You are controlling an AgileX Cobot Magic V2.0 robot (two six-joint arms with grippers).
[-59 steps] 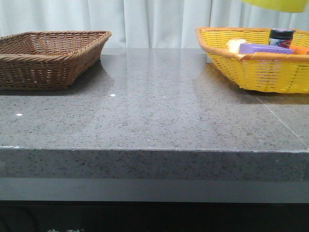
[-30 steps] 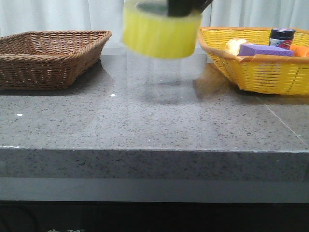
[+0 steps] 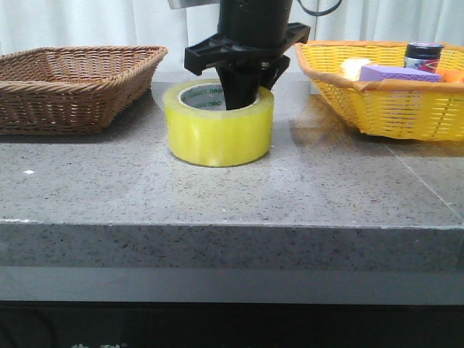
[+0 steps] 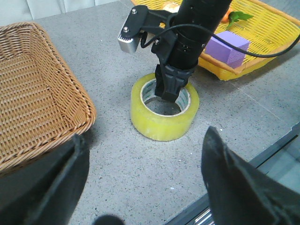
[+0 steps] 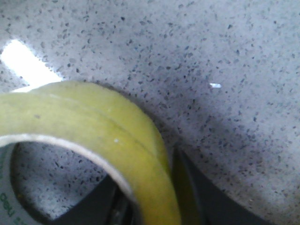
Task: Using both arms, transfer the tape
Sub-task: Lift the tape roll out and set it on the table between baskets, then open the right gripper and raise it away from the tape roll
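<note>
— Half a second back your tape (image 3: pixel 219 123) was a yellow blur in the air near the top of the front view; now it sits flat on the grey table (image 3: pixel 217 196), between the brown wicker basket (image 3: pixel 72 87) and the yellow basket (image 3: pixel 384 94).

— And the right gripper (image 3: pixel 243 90)?

— You have it reaching down from above. The front and left wrist views show a finger inside the core; the right wrist view shows the roll's wall (image 5: pixel 108 140) running between dark fingers (image 5: pixel 206 197), one inside, one outside. It is opening around that wall.

— What is your left gripper (image 4: pixel 145 187) doing?

— You see its two black fingers (image 4: pixel 239 183) spread wide apart with nothing between them, well short of the roll. The tape (image 4: pixel 164 110) stands beyond them, near the brown basket's (image 4: pixel 37 103) corner.

— What lies in the yellow basket?

— You can make out a purple block (image 3: pixel 395 72) and a dark-lidded jar (image 3: pixel 423 54).
</note>
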